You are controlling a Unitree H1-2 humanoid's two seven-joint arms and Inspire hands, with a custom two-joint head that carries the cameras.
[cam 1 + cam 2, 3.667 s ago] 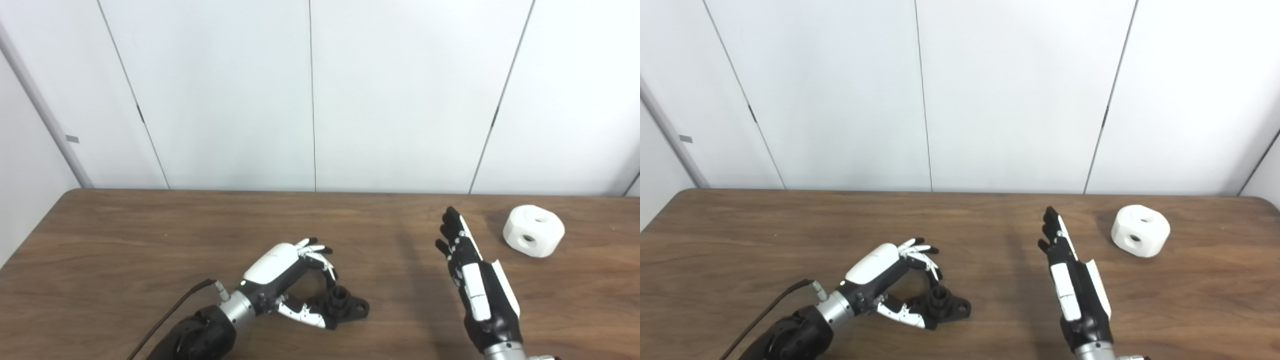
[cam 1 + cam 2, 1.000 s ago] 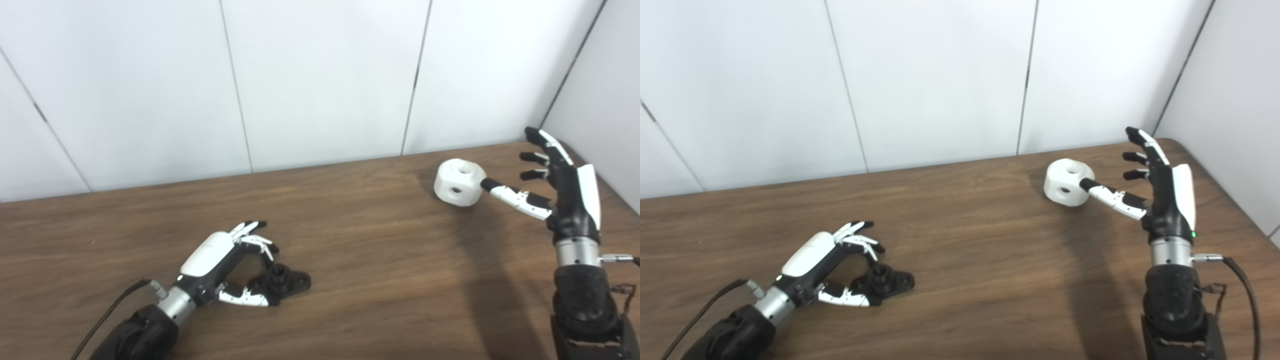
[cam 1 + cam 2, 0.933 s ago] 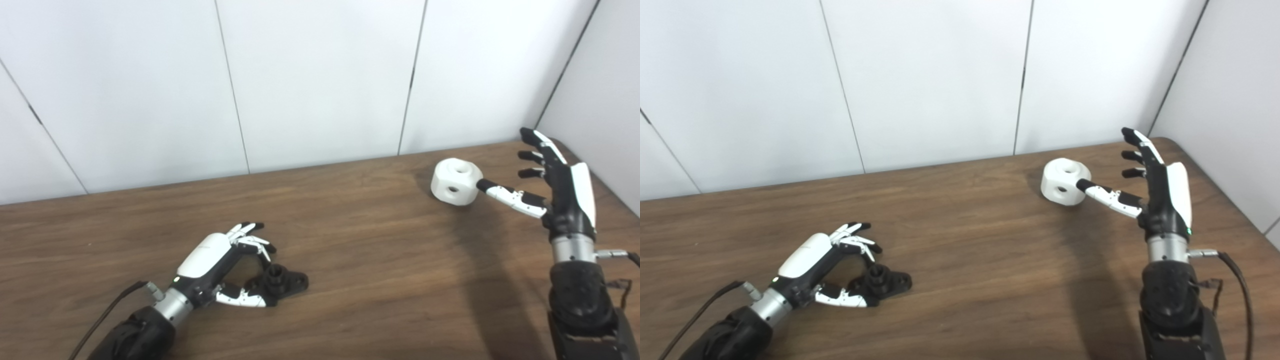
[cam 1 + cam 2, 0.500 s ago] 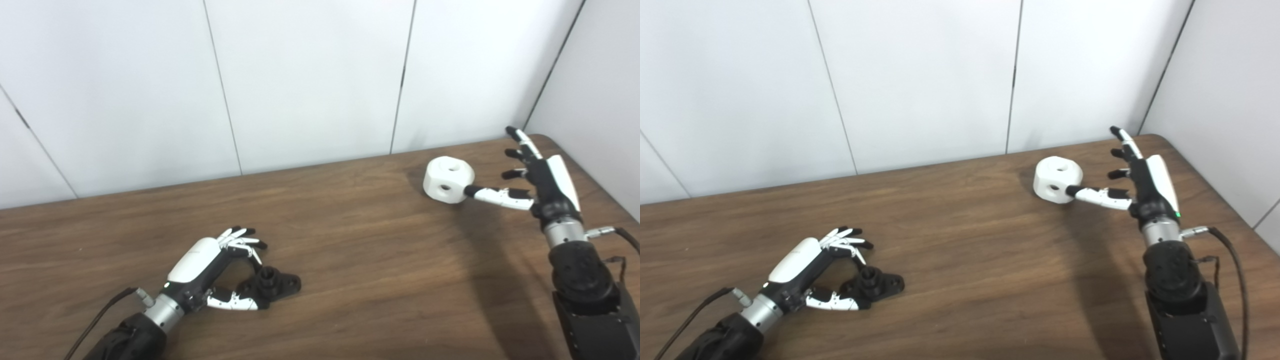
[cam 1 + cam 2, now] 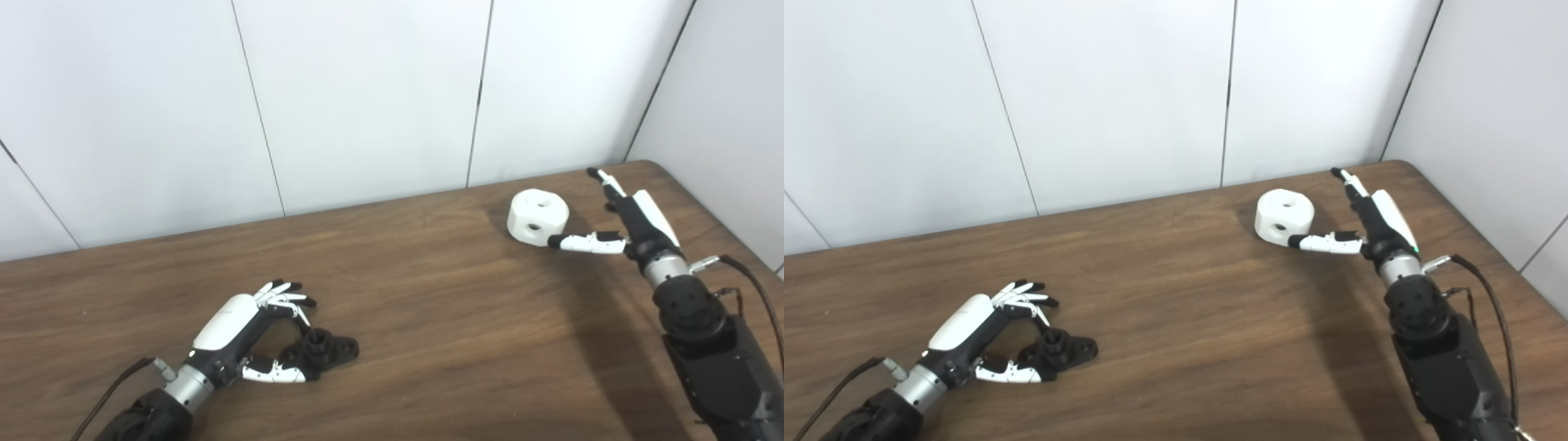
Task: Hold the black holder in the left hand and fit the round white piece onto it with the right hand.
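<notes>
1. Two hands for you to watch: your left hand (image 5: 245, 334) is curled loosely around the black holder (image 5: 321, 352), fingers (image 5: 285, 300) apart above it, thumb beside it, holder resting on the surface (image 5: 429, 318).
2. Your right hand (image 5: 631, 223) is spread wide, thumb tip touching the round white piece (image 5: 538, 209), other fingers off it.
3. That piece sits near the far right corner, with lots of bare wood between the hands.

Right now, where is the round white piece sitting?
The round white piece sits on the brown wooden table at its far right, near the wall, just left of the open right hand.
</notes>
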